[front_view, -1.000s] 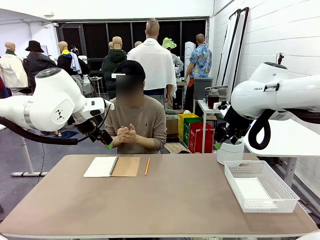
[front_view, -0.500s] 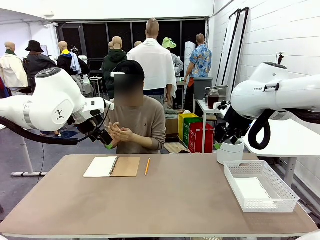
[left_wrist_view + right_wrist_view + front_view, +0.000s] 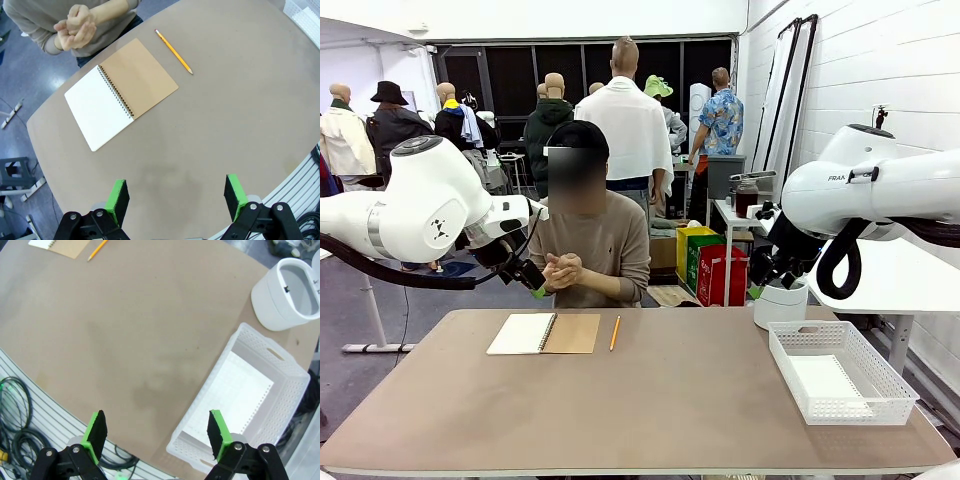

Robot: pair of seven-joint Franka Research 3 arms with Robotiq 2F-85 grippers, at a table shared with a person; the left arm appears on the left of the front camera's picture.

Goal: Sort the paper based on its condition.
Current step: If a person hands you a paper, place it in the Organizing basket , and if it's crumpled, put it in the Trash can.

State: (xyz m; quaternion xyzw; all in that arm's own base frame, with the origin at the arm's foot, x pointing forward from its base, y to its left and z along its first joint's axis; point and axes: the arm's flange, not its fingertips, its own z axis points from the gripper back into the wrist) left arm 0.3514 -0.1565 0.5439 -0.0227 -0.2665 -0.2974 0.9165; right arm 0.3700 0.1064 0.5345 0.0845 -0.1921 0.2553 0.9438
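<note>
Your left gripper (image 3: 177, 197) and right gripper (image 3: 157, 432) are both wide open and empty, hanging above the table (image 3: 650, 400), likely to give the person (image 3: 605, 250) room. One paper sheet (image 3: 235, 395) lies flat inside the white basket (image 3: 207, 382).

Robot lab, set in a cluttered room. Signs: white left arm (image 3: 420, 210) and right arm (image 3: 880, 190) flanking a brown table (image 3: 670, 400), painted block wall (image 3: 880, 60), grey floor (image 3: 340, 350), loose cables (image 3: 20, 445).
</note>
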